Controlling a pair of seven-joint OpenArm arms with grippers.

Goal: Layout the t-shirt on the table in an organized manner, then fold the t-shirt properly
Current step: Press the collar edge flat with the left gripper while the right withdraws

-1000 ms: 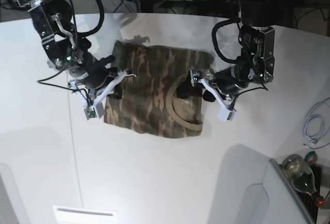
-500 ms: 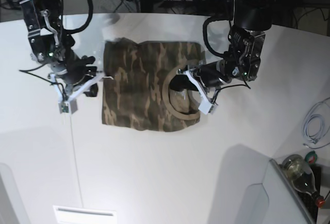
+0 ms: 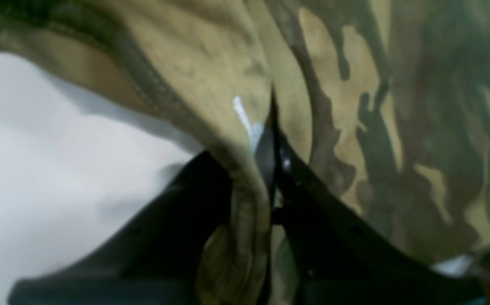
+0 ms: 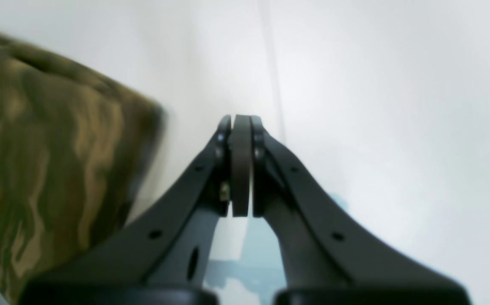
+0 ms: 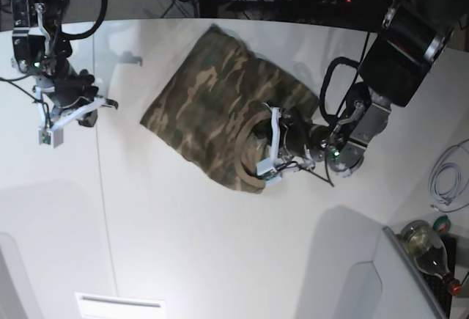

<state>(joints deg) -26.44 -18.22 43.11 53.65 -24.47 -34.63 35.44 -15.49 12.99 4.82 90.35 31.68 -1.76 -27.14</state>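
The camouflage t-shirt (image 5: pixel 212 99) lies folded and slanted across the white table (image 5: pixel 220 246), its tan neckband (image 5: pixel 244 163) at the near right end. My left gripper (image 5: pixel 261 147) sits at that neckband end. The left wrist view shows the left gripper (image 3: pixel 272 140) shut with a fold of the t-shirt (image 3: pixel 355 106) pinched between its jaws. My right gripper (image 5: pixel 108 103) hovers to the left of the shirt, apart from it. In the right wrist view the right gripper (image 4: pixel 240 123) is shut on nothing, with the t-shirt (image 4: pixel 50 161) at its left.
A thin dark seam (image 4: pixel 273 84) runs along the table just ahead of the right gripper. A white cable (image 5: pixel 447 180) lies at the right edge, a bottle (image 5: pixel 425 249) stands at the bottom right, and dark cables hang behind the far edge.
The left gripper has shut on the shirt by the neckband and the arm has swung, turning the shirt to a diagonal. The right gripper has drawn away to the left, off the shirt's edge.
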